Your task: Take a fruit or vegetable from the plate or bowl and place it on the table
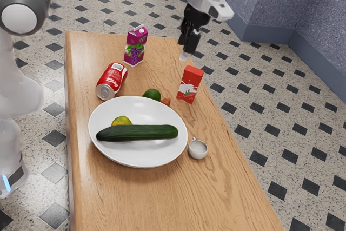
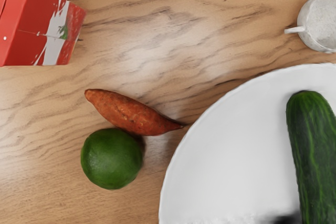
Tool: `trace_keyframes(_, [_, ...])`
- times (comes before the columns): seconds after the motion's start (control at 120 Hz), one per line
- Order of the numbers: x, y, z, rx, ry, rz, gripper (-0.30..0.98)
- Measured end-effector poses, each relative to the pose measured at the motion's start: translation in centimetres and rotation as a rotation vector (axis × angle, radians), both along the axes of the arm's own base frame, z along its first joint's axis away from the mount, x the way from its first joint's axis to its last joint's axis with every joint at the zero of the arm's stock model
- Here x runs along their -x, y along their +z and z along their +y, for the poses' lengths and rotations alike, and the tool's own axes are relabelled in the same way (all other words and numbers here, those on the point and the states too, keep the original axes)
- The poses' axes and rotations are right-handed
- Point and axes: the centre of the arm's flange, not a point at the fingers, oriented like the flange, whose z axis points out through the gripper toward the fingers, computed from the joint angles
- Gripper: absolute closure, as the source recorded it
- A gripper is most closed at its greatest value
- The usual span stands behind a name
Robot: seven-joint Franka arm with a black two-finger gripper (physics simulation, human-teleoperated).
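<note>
The plate looks like smooth, glossy white ceramic. On it, the cucumber has a slightly ridged skin with a soft sheen. Beside the plate, the lime is finely dimpled and faintly shiny, while the sweet potato has a rough, pitted skin. Near the plate, the soda can looks like shiny metal, and the red carton like smooth, coated paperboard. The small cup beside the plate resembles glazed ceramic. Beneath the plate, the table shows smooth, grained wood with a satin sheen.
</note>
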Motion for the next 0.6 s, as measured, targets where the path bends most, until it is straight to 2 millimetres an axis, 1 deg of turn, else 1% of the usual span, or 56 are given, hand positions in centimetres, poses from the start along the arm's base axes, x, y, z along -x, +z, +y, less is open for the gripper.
trace_keyframes(0.05, [-0.4,-1.3,-1.1,0.017,-0.042,0.016,0.02])
trace_keyframes(0.158, [-1.3,-2.7,-1.9,0.030,-0.079,0.021,0.02])
trace_keyframes(0.217, [-1.7,-4.8,-1.6,0.022,-0.077,0.034,0.02])
trace_keyframes(0.342, [-2.1,-3.8,-1.0,-0.008,-0.055,-0.025,0.02])
trace_keyframes(0.442, [-3.9,-4.6,-1.9,-0.011,-0.072,-0.030,0.02])
trace_keyframes(0.483, [-3.2,-3.8,-1.7,-0.001,-0.072,-0.045,0.02])
trace_keyframes(0.492, [-2.7,-3.5,-2.2,0.006,-0.086,-0.050,0.02])
trace_keyframes(0.5, [-2.2,-3.1,-3.1,0.010,-0.106,-0.056,0.02])
trace_keyframes(0.542, [1.3,-0.7,-11.2,-0.001,-0.258,-0.097,0.02])
trace_keyframes(0.558, [2.4,-0.2,-13.7,-0.015,-0.301,-0.108,0.02])
trace_keyframes(0.575, [2.9,0.0,-14.8,-0.027,-0.319,-0.113,0.02])
trace_keyframes(0.583, [3.0,0.0,-14.9,-0.032,-0.318,-0.113,0.02])
trace_keyframes(0.6, [2.8,-0.2,-14.3,-0.039,-0.302,-0.111,0.02])
